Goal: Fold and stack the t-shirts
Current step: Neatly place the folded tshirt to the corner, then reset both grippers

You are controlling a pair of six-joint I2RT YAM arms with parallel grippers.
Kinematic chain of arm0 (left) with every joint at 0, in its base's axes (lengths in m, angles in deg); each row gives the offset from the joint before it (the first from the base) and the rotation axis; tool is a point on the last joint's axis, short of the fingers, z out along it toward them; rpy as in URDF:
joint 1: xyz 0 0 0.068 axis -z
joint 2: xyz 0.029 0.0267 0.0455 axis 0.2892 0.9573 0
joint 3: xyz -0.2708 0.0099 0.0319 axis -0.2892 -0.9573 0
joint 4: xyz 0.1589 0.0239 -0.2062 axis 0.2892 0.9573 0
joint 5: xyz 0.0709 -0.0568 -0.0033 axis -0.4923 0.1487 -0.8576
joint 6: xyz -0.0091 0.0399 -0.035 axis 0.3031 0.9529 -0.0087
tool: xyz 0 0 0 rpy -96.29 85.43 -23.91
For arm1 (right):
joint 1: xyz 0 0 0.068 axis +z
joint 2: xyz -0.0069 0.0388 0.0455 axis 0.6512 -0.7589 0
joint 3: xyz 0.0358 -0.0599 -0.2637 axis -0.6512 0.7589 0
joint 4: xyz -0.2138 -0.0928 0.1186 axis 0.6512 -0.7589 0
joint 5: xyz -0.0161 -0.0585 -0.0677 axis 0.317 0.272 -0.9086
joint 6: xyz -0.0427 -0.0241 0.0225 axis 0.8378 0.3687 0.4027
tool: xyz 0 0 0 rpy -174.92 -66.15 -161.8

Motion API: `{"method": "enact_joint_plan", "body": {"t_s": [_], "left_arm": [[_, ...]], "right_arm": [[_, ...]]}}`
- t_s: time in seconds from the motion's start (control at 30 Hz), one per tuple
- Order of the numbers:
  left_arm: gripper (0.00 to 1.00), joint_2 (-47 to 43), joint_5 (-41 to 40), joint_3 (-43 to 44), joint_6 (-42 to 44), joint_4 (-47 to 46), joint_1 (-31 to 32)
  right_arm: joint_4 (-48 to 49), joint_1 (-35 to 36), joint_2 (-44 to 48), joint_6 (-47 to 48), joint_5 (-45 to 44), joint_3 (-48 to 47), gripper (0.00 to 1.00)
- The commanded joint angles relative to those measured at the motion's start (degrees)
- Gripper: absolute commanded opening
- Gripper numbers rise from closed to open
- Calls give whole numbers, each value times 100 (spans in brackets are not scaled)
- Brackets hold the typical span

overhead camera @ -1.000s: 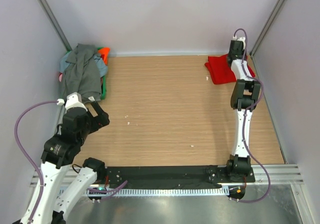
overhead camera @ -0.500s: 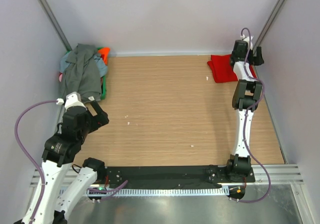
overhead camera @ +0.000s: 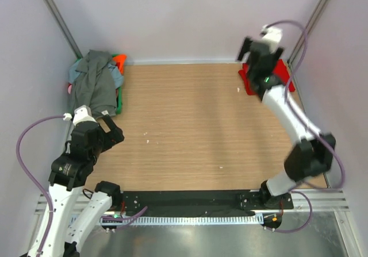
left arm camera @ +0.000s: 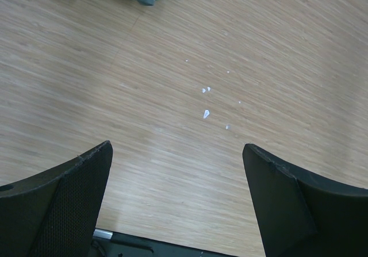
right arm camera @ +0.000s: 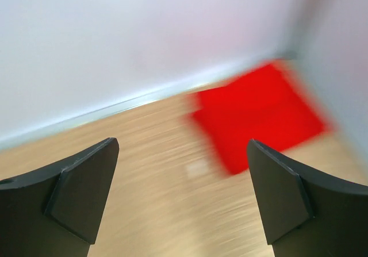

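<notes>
The left pincer (left arm camera: pixel 177 153) hangs well above the near-left part of the wooden table (overhead camera: pixel 190 125), its two dark fingers spread wide apart with nothing between them; below the gap lies bare wood with a few white specks (left arm camera: pixel 206 114). At the far-left corner of the table a heap of t-shirts lies against the wall. A dark grey t-shirt (overhead camera: pixel 95 84) is draped loosely over the top of it, and bits of orange (overhead camera: pixel 119 58), light blue (overhead camera: pixel 118 79) and pink (overhead camera: pixel 69 87) cloth and a green basket's rim peep out at its edges. The near hem of the grey cloth and a bit of green just show at the top of the left wrist view. The right pincer (right arm camera: pixel 183 148) is raised above the far-right corner, likewise gaping and empty. Its wrist view is blurred, yet shows the red t-shirt (right arm camera: pixel 259 116) lying folded flat on the table close to the back wall. From above, the right arm hides part of that shirt.
</notes>
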Motion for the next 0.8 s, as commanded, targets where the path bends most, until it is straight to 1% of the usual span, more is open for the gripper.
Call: {"method": "enact_joint_plan", "body": {"t_s": [0.0,0.03,0.1,0.13,0.17,0.23,0.27,0.33,0.37,0.47,0.5,0.53,0.6,0.7,0.73,0.77], "left_arm": [[96,83,57,-5,74,-131,-37],[96,100,84,13,91,-140,-37],[96,153,93,4,109,-131,-37],[96,153,101,13,100,-149,-37],[95,162,93,22,91,-123,-37],[95,153,40,13,74,-123,-37],[95,145,31,13,65,-105,-37],[95,136,-21,4,30,-96,-37],[95,144,-39,13,21,-79,-37],[95,162,-92,4,-5,-70,-37],[95,171,-101,13,-5,-61,-28],[95,206,-92,13,-5,-61,-37],[95,223,-92,22,-5,-61,-37],[95,215,-92,22,-5,-61,-37],[95,223,-92,13,-5,-61,-37],[95,224,-92,13,-5,-70,-37]], "right_arm": [[1090,1661,1081,-1326,1237,2038,100],[1161,2579,1265,-1414,1133,2581,100],[996,3376,1320,-1598,580,2937,100],[978,4145,1390,-1704,430,3330,100],[1003,4440,1416,-2018,211,3551,100],[1135,4968,1513,-2196,296,4104,100],[1136,5449,1583,-2397,270,4238,100],[1048,5812,1610,-2504,437,4519,100],[969,6249,1610,-2600,376,4581,100],[854,6832,1680,-2741,-71,4880,100],[880,7155,1706,-2881,-212,4994,100],[994,7272,1733,-2978,-439,5239,100],[1161,7483,1855,-2997,-521,5442,100],[1442,7563,2014,-2883,-679,5574,100],[1817,7563,2014,-2839,-714,5793,100],[1960,7563,2006,-2821,-758,5873,100]]}}
